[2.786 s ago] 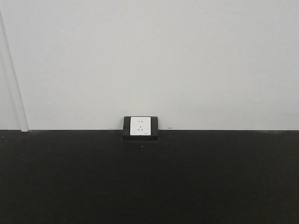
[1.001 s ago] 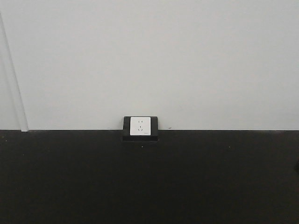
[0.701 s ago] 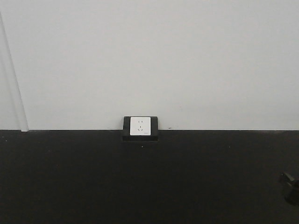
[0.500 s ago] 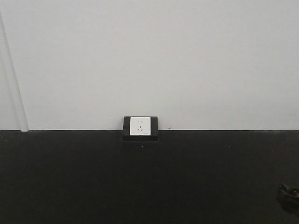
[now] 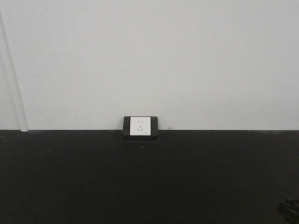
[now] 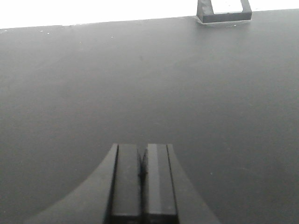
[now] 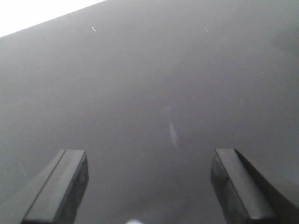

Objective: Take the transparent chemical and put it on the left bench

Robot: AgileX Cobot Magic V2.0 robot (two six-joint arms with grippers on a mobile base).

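Note:
The transparent chemical is out of view except for a white bit at the bottom edge of the right wrist view. In the left wrist view my left gripper (image 6: 142, 149) is shut, its two pads pressed together with nothing between them, hovering over a black bench top (image 6: 140, 84). My right gripper (image 7: 149, 156) is open wide and empty, with the same kind of dark surface (image 7: 140, 84) below it. In the front view only a dark bit of the right arm (image 5: 290, 208) pokes in at the bottom right corner. I cannot tell whether this bench is the left bench.
A white wall socket in a black housing (image 5: 140, 127) sits where the bench top meets the grey wall (image 5: 149, 60); the housing (image 6: 224, 11) also shows at the top of the left wrist view. A pale smear (image 7: 173, 134) marks the surface under the right gripper.
The dark part of the right arm came into the front view at the lower right and has since sunk toward the bottom edge. Socket and bench are unchanged.

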